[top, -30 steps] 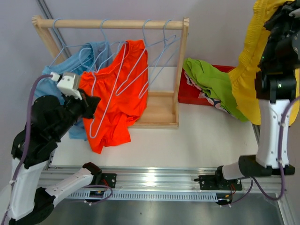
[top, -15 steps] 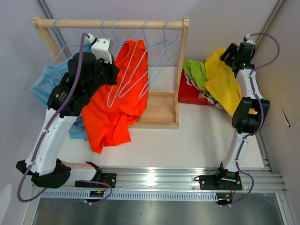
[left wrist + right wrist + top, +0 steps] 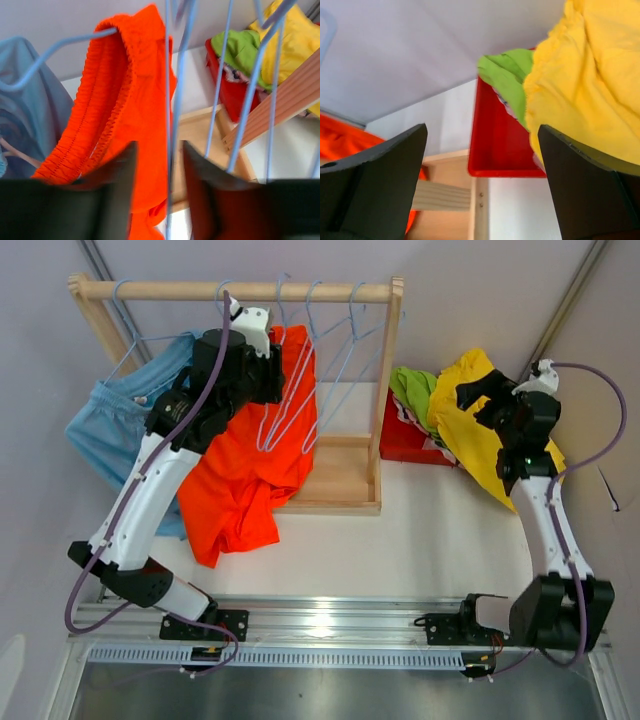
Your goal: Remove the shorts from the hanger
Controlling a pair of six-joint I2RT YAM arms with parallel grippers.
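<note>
White table [image 3: 430, 530] | red bin [image 3: 500, 145]: lime shorts [image 3: 415, 390], yellow shorts [image 3: 480, 425] | left fingers [image 3: 115, 190], right fingers [image 3: 380, 170] parted

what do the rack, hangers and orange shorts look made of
Rack: pale wood, matte, seemingly unpainted. Hangers: thin light-blue wire, smooth, probably coated metal. Orange shorts: soft matte fabric that drapes in folds, with a gathered elastic-looking waistband.

You had the rack [image 3: 160, 288] at the back left of the table [image 3: 420, 530], with the leftmost shorts [image 3: 100, 430] hanging at its left end, the middle shorts [image 3: 240, 490] just right of them, and bare hangers [image 3: 253, 95] further right. The bin [image 3: 405, 445] sat just beside the rack's right post, holding a heap of shorts [image 3: 480, 430]. Your left gripper [image 3: 159, 150] was among the hangers, your right gripper [image 3: 482, 127] above the heap.
</note>
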